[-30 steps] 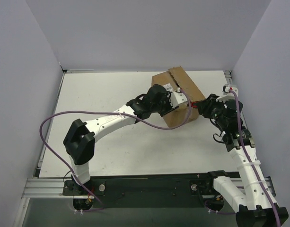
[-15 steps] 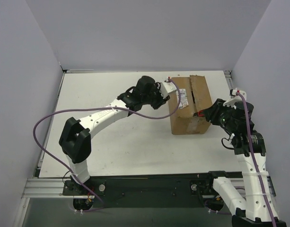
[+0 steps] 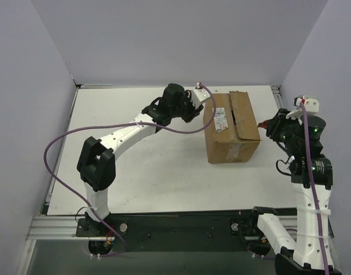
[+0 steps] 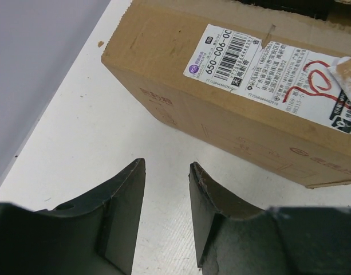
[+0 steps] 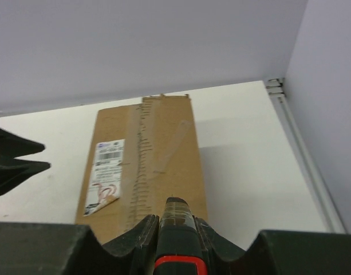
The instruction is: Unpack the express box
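From above, the brown corrugated cardboard express box sits on the white table toward the far right corner, with its flaps down. The left gripper hovers just beside the box's left face, and the right gripper hangs near its right face, by the table's right edge. The left wrist view shows the left gripper with its fingers slightly spread and nothing between them, apart from the express box, whose white printed label faces up. In the right wrist view, the right gripper pinches a small dark tool with a red band. The tool's tip points at the taped top seam of the express box.
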Available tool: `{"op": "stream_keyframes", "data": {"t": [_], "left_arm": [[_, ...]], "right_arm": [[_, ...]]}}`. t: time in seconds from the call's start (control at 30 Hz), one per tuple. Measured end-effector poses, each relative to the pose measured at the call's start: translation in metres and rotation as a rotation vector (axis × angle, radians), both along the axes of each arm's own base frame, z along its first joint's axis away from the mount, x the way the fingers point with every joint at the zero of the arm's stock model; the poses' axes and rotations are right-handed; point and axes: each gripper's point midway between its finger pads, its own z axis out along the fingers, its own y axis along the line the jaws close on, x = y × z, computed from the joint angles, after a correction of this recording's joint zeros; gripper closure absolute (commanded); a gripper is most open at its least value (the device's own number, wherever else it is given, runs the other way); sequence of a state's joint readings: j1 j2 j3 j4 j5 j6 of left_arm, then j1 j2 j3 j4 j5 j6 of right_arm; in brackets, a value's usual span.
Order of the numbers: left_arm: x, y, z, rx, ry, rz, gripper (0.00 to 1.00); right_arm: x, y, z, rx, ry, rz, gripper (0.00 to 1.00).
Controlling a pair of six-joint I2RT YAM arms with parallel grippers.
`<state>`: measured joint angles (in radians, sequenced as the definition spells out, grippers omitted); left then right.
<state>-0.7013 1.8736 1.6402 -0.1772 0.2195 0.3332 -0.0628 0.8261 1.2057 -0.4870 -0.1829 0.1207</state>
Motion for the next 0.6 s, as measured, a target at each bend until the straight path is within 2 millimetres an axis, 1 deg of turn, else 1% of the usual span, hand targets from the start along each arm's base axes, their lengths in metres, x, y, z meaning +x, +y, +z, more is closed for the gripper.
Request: {"op": "stream_keyframes", "data": {"t": [0.1, 0.17, 0.27, 0.37, 0.4, 0.47, 0.5, 0.57, 0.6], "left_arm": [[0.009, -0.007, -0.011, 0.006, 0.015, 0.002, 0.59], [0.008, -0.007, -0.02, 0.013, 0.039, 0.001, 0.61], [0.003, -0.008, -0.023, 0.003, 0.06, -0.013, 0.61], [-0.017, 0.004, -0.035, 0.018, 0.107, -0.024, 0.61], [-0.024, 0.009, -0.038, 0.023, 0.117, -0.027, 0.61], [-0.044, 0.024, -0.043, 0.043, 0.142, -0.038, 0.61], [-0.054, 0.031, -0.042, 0.049, 0.146, -0.046, 0.61], [-0.073, 0.048, -0.038, 0.066, 0.143, -0.063, 0.61], [-0.082, 0.057, -0.033, 0.074, 0.132, -0.072, 0.6]], "right_arm": [[0.018, -0.021, -0.014, -0.052, 0.03, -0.065, 1.0], [0.034, -0.031, -0.026, -0.084, 0.05, -0.09, 1.0], [0.068, -0.044, -0.049, -0.113, 0.085, -0.091, 1.0], [0.105, -0.05, -0.073, -0.108, 0.117, -0.057, 1.0], [0.122, -0.052, -0.084, -0.096, 0.132, -0.042, 1.0], [0.152, -0.052, -0.1, -0.07, 0.15, -0.005, 1.0], [0.165, -0.05, -0.107, -0.058, 0.158, 0.017, 1.0], [0.196, -0.044, -0.118, -0.005, 0.165, 0.074, 1.0], [0.208, -0.04, -0.122, 0.019, 0.166, 0.1, 1.0]]}}
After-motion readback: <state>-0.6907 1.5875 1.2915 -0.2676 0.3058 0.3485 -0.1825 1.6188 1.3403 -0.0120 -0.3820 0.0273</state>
